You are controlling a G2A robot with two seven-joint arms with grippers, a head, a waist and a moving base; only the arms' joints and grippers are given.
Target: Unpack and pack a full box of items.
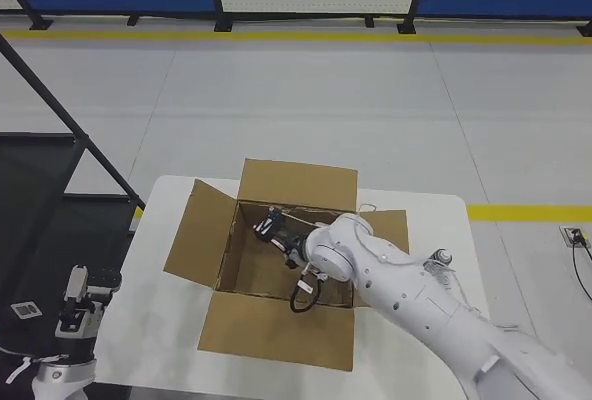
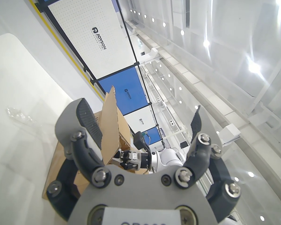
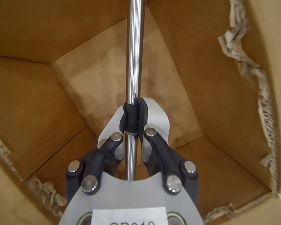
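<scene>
An open cardboard box stands on the white table with all its flaps folded outward. My right arm goes down into it, and my right gripper is shut on a shiny steel rod. The rod points toward the box's bare bottom. My left gripper is open with nothing between its fingers, held off the table's left edge. From there it faces the box and the right arm's wrist.
A crumpled clear plastic scrap lies on the table near the left gripper. A black frame with dark netting stands to the left of the table. Torn cardboard edges line the box's rim.
</scene>
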